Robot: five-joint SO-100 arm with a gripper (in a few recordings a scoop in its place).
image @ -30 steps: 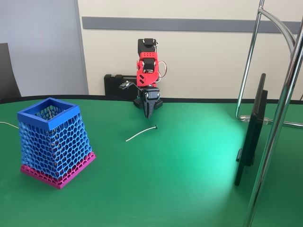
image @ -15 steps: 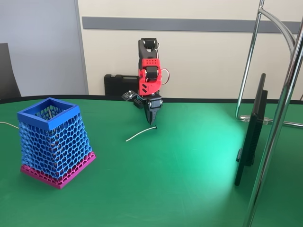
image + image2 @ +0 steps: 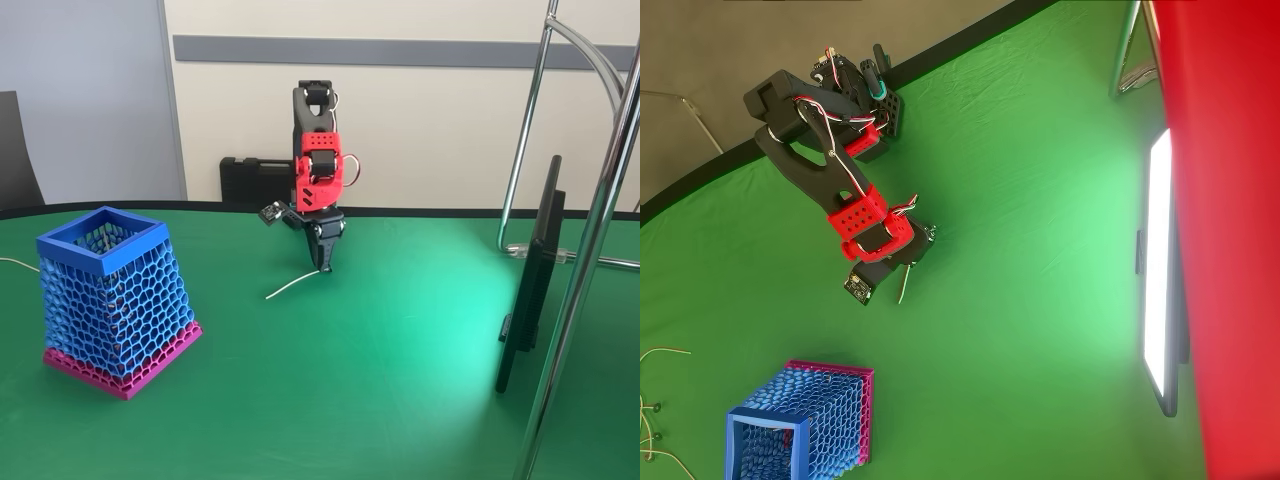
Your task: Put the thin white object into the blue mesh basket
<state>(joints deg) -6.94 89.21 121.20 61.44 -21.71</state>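
The thin white object (image 3: 290, 286) lies on the green table, a curved strip running from lower left to upper right; in the overhead view the thin white object (image 3: 903, 286) pokes out from under the arm's wrist. My gripper (image 3: 325, 266) points straight down with its tips at the strip's right end, touching or nearly touching it. The fingers look close together, and their gap is too small to read. The blue mesh basket (image 3: 100, 255) stands upright at the left, well apart from the gripper; the basket (image 3: 805, 420) sits at the bottom left seen from overhead.
A dark monitor (image 3: 530, 290) stands edge-on at the right, beside shiny metal stand poles (image 3: 590, 250). A black case (image 3: 250, 180) sits behind the arm. A thin pale cable (image 3: 15, 262) lies left of the basket. Open green cloth separates strip and basket.
The arm has leaned forward and lowered the gripper, from hanging behind and above the strip down onto its right end. Strip and basket have not moved.
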